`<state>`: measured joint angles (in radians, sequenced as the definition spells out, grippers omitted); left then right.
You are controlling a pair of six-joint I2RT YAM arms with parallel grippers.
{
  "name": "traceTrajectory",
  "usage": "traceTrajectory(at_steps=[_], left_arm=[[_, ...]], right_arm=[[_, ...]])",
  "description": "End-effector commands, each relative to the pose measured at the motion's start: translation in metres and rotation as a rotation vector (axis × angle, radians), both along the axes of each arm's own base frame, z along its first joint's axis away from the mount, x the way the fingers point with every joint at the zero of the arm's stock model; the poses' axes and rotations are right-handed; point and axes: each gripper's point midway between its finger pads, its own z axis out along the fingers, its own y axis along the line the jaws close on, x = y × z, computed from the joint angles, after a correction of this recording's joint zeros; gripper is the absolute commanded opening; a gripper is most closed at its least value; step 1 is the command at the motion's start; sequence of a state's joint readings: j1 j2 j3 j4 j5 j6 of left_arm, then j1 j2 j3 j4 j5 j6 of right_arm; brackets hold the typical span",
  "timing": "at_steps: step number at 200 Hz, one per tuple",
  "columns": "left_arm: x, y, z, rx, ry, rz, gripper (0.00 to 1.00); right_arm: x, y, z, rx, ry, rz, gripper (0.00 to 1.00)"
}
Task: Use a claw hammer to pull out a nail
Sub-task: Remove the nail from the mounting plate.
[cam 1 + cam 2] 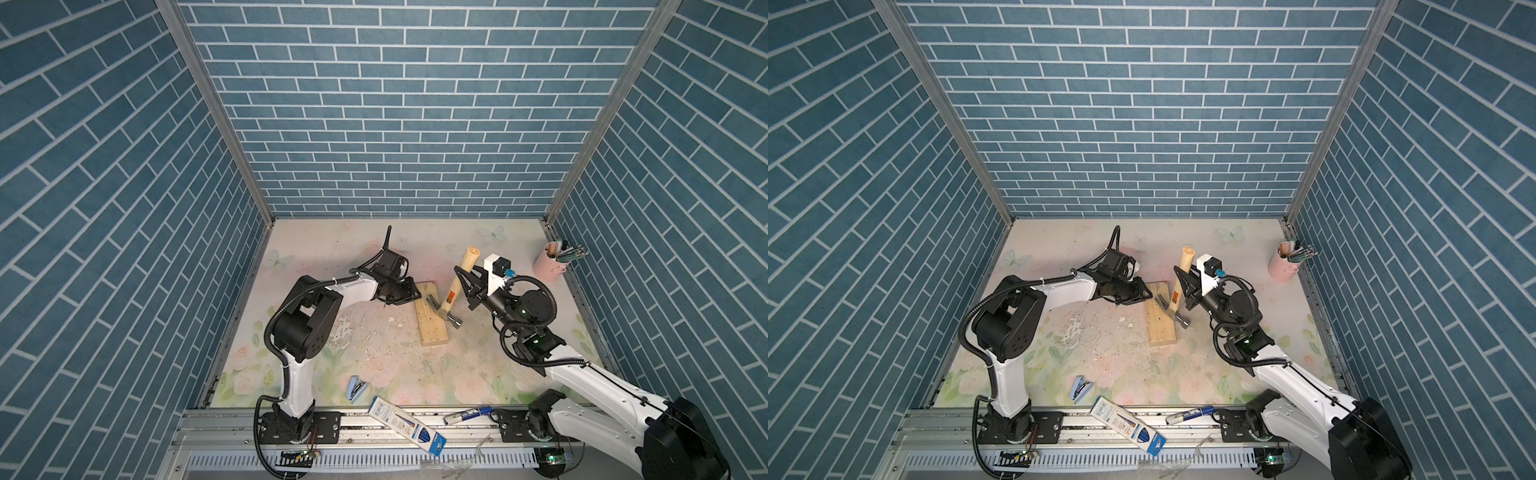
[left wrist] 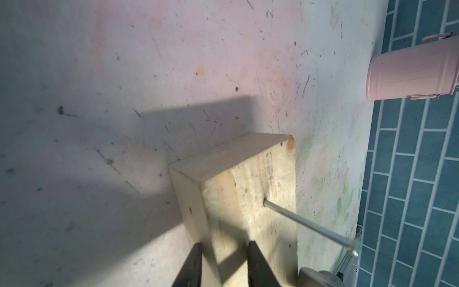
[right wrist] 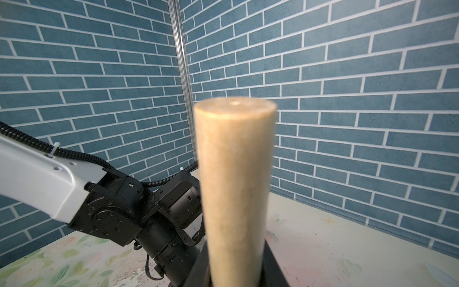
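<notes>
There's the claw hammer [image 1: 449,298], head-down near the centre of the table [image 1: 374,249]. Its grey head sits at the wooden block's [image 1: 432,328] 3 o'clock edge, claw over the top face, and the pale handle leans up toward 1 o'clock. The right gripper [image 1: 462,279] is pinched tight on that handle, above the orange label. The nail [image 2: 305,223] sticks well out of the block. The left gripper [image 1: 411,293] is at the block's 11 o'clock corner, fingers [image 2: 258,263] partly spread astride its edge; a true pinch, I cannot tell. A pink bucket [image 1: 548,266] of pens sits out at 2 o'clock.
</notes>
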<state>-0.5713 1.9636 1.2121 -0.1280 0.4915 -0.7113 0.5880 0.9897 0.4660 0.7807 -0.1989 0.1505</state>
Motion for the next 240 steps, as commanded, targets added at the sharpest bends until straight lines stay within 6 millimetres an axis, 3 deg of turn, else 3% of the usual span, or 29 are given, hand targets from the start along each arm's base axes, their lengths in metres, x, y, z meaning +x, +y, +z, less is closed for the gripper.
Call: traceTrajectory(at_steps=[1, 151, 240], left_arm=[[-0.034, 0.031, -0.066, 0.178, 0.166, 0.028, 0.31], [-0.035, 0.031, -0.067, 0.177, 0.165, 0.029, 0.31], [-0.034, 0.031, -0.067, 0.177, 0.166, 0.03, 0.31]], right_arm=[[-0.009, -0.01, 0.072, 0.083, -0.235, -0.034, 0.0], [-0.009, -0.005, 0.091, 0.108, -0.261, -0.008, 0.0], [-0.013, -0.004, 0.117, 0.131, -0.304, 0.011, 0.0]])
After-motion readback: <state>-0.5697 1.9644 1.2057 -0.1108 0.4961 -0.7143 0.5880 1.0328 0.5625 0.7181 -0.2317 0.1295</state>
